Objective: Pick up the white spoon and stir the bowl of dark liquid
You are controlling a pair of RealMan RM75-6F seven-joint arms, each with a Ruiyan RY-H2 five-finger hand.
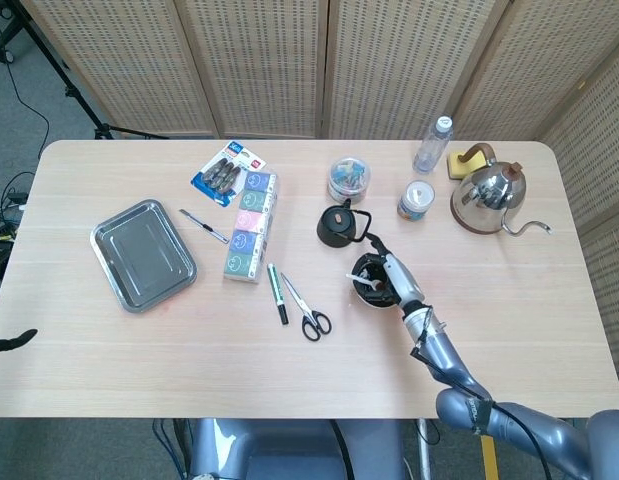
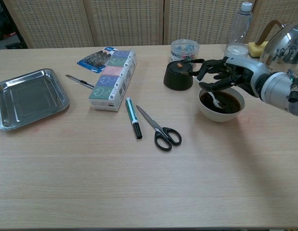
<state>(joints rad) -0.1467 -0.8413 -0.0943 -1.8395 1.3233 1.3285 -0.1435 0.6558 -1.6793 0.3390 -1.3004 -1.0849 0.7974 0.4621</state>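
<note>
Lying across the surface left to right: one steel tray, one pen, one pair of scissors — then one bowl, where the right robot hand grips one white spoon dipped in dark liquid; near edge bare.

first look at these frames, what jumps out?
The right hand holding a white spoon dipped into the bowl of dark liquid, right of centre beside a small black teapot. Next, the shiny metal kettle at the far right corner, and the steel tray on the left side of the table.
</note>
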